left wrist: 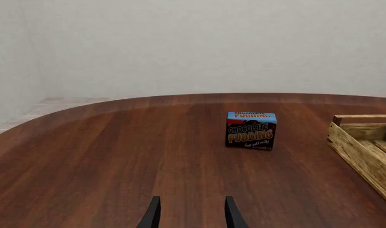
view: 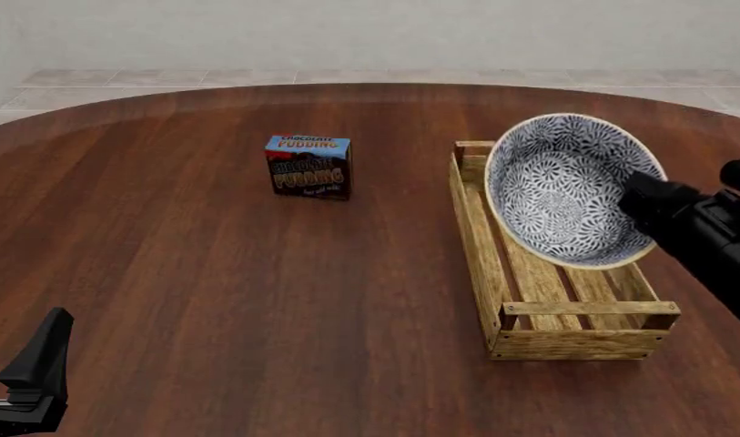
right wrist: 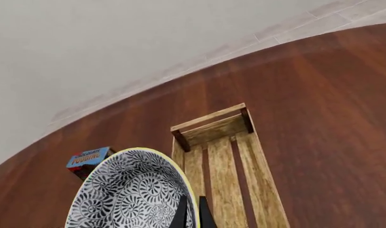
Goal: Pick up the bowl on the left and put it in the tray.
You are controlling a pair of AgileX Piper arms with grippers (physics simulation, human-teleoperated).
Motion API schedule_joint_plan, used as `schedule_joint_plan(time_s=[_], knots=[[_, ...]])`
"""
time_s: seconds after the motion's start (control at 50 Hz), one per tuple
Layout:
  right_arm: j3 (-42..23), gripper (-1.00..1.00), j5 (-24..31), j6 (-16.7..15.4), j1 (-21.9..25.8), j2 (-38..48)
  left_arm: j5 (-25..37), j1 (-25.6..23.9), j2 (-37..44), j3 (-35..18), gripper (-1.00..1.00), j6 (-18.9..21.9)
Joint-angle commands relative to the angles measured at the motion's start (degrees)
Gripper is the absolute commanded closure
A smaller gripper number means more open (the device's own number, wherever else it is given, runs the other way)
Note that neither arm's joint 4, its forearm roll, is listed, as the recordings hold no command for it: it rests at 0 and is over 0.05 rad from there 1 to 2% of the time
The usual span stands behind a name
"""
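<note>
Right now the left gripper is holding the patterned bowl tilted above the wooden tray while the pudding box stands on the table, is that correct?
Not quite: the right gripper holds the bowl, pinching its rim, as the front view shows. The left gripper is open and holds nothing. The rest stands: the bowl hangs tilted above the tray, and the pudding box stands on the table.

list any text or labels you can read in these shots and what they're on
"CHOCOLATE PUDDING" on the front face of the pudding box.
"PUDDING" on the top face of the same box; the line above it is cut off and blurred.
A small slanted line under the front wording is too small to read.
The bowl and tray show no text.
</note>
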Motion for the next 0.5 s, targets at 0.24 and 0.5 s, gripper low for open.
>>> schedule_joint_plan(time_s=[0.24, 0.5], knots=[[1.0, 1.0, -2.3, 0.9, -1.3, 2.5, 0.0, 0.0, 0.0, 0.0, -1.0, 0.0], [1.5, 1.0, -2.7, 0.6, -1.8, 2.8, 0.0, 0.0, 0.0, 0.0, -1.0, 0.0]])
